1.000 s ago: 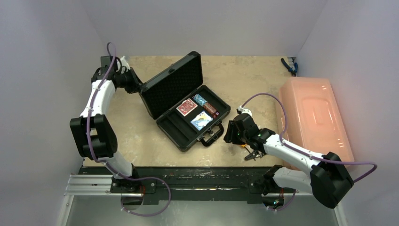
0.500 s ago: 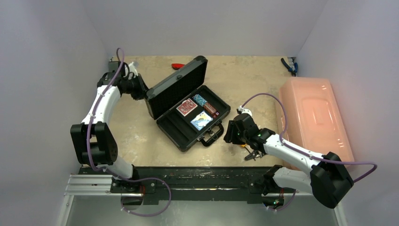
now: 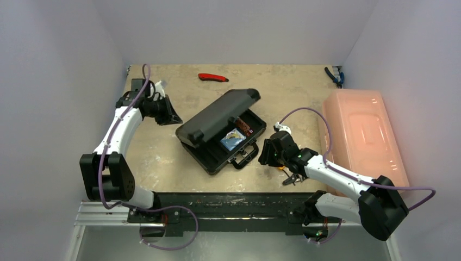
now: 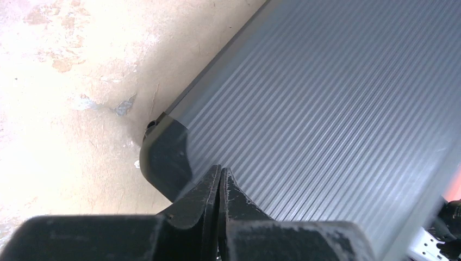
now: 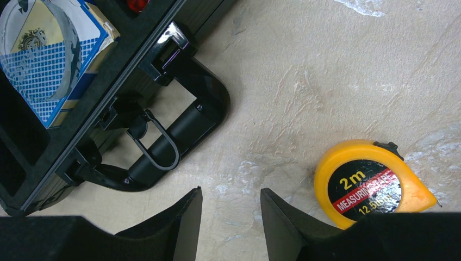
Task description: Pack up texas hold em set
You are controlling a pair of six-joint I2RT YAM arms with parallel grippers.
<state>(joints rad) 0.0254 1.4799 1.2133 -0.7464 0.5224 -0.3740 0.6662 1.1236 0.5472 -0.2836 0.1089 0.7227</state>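
The case (image 3: 208,159) lies in the middle of the table (image 3: 293,92), turned at an angle, with its handle (image 3: 244,156) toward the right arm. The lid (image 3: 217,115) leans low over the base and covers most of the inside; only the handle side of the foam tray is seen. There a blue deck (image 3: 232,139) sits in its slot, and a short row of chips (image 3: 243,126) lies just behind it. In the right wrist view a clear disc (image 5: 41,51) rests on top of the blue deck (image 5: 65,81), and the handle (image 5: 179,130) lies flat on the table beside a shiny latch (image 5: 168,41).

The left pincer (image 3: 173,116) is just beside the left corner of the lid. In its own view the fingers (image 4: 209,187) are pressed together with nothing between them, right over the ribbed outside of the lid (image 4: 326,109). If the tips touch the lid I cannot tell.

The right pincer (image 3: 269,155) hovers low near the handle, apart from it. Its fingers (image 5: 185,209) are spread and hold nothing. A yellow tape (image 5: 372,185) marked 2m lies on the table just to the side of it.

Further out, a red tool (image 3: 213,77) lies at the far edge of the table, blue pliers (image 3: 334,76) lie in the far right corner, and an orange box (image 3: 363,136) stands along the right side
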